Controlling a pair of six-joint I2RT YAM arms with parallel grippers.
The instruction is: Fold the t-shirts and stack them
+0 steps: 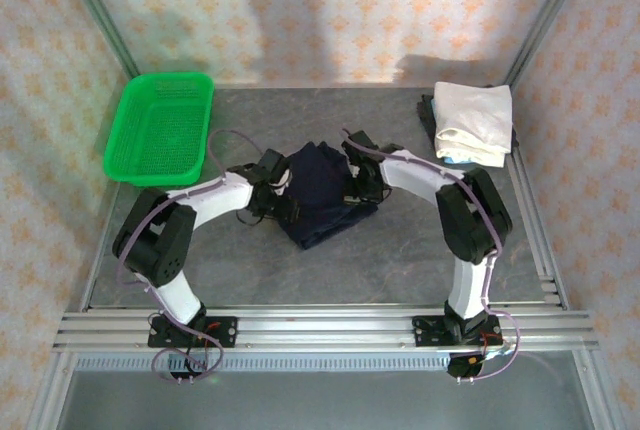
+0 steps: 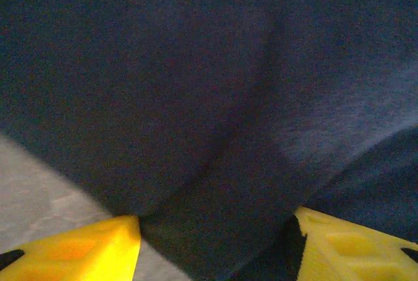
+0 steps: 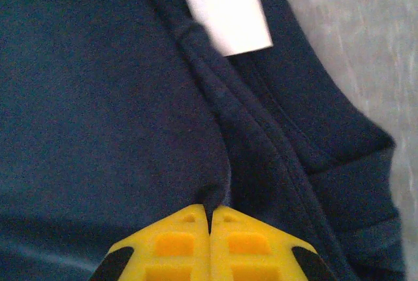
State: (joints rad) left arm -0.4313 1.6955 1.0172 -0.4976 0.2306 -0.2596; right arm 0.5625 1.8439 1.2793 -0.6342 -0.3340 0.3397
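R gripper [image 3: 210, 210] clamps dark navy cloth t-shirt [image 3: 98, 98]; L gripper [image 2: 215, 219] spread, prob. gripping nothing: lone pull may undo fold.

Soft even light — blurry wrist close-ups

My bench [image 1: 420, 260] is grey and looks like stone. A green basket [image 1: 160, 128] sits at its far left corner. A dark navy t-shirt [image 1: 318, 195] lies bunched up near the middle. A folded white t-shirt [image 1: 472, 120] lies at the far right corner, with a bit of dark cloth [image 1: 427, 110] poking out at its left side.
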